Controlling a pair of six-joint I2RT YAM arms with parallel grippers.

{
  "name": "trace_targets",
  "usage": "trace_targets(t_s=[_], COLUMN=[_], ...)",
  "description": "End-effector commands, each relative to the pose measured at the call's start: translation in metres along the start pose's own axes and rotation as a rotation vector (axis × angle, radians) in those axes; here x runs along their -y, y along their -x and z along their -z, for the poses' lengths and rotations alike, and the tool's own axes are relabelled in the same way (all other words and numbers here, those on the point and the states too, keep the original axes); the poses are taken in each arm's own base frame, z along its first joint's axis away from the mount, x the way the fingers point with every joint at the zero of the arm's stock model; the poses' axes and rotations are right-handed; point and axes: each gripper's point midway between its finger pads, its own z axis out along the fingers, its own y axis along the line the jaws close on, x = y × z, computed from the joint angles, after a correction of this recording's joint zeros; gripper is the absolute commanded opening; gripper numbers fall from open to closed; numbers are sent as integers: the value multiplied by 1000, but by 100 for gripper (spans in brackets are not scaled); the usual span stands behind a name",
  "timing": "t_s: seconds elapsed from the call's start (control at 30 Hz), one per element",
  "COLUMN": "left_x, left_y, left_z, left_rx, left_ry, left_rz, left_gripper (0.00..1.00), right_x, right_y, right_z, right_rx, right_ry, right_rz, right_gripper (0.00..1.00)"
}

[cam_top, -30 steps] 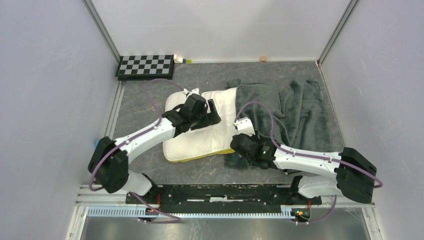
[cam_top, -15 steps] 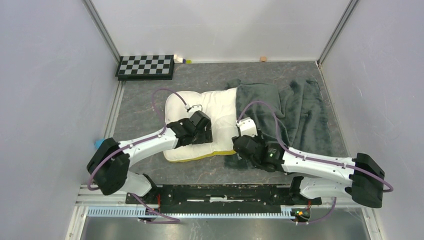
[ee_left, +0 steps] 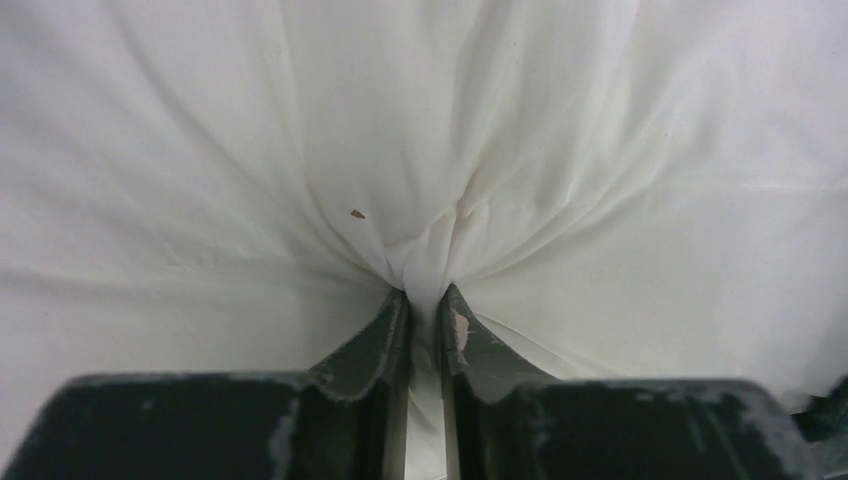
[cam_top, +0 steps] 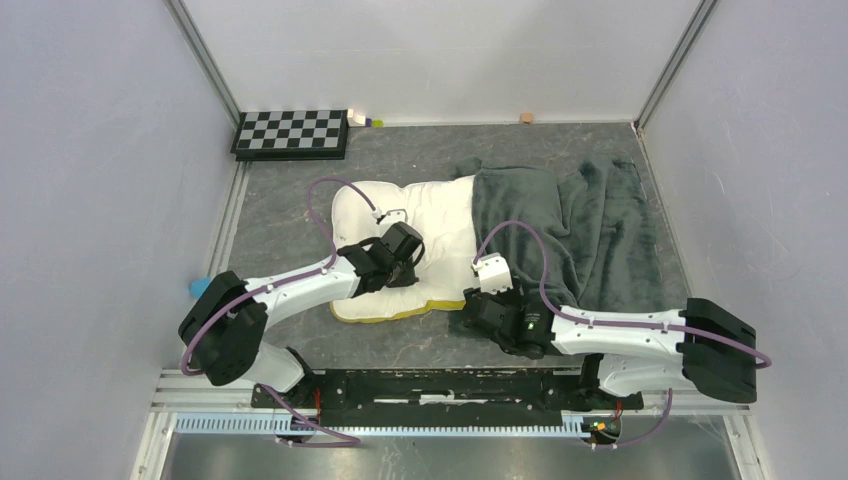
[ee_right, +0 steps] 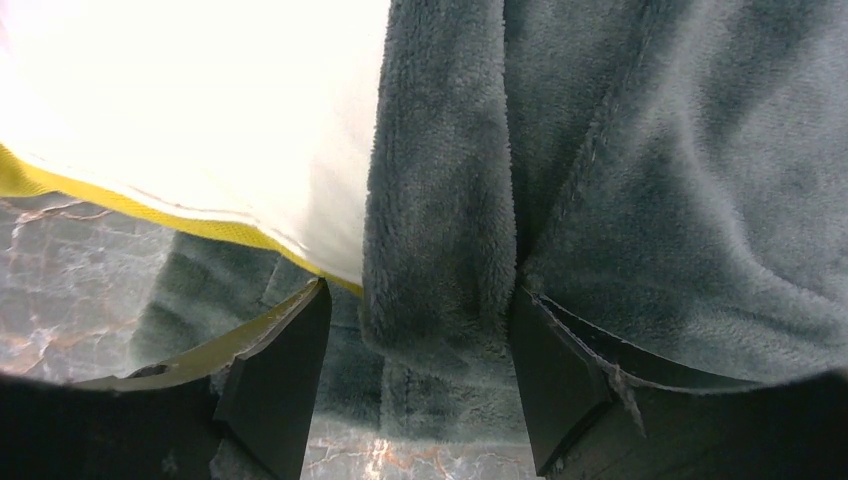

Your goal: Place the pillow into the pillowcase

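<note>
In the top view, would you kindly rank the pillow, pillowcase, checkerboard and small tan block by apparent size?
Largest to smallest:
1. pillowcase
2. pillow, counting only its uncovered part
3. checkerboard
4. block

The pillow (cam_top: pixel 385 215) lies mid-table (cam_top: pixel 290 225), its 3 o'clock end inside the pillowcase (cam_top: pixel 590 225), which spreads on toward 3 o'clock. A checkerboard (cam_top: pixel 292 133) sits at 11 o'clock by the back wall. The left gripper (ee_left: pixel 425 300) is on the pillow's 6 o'clock part. The right gripper (ee_right: pixel 420 300) straddles the pillowcase edge at its 7 o'clock corner.
</note>
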Motion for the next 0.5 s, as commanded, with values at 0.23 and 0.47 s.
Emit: trace_targets(t_s=[0.23, 0.47], left_x=[-10, -8], left_y=[-11, -11], left_z=[-2, -4], left_rx=[-29, -32], left_ry=[32, 26], left_rz=[-41, -32], left_gripper=[12, 10], right_x=[12, -20], right_y=[58, 62], right_z=[26, 49], right_rx=[130, 160], right_ry=[-136, -87], right_rz=[9, 42], right_gripper=[66, 66])
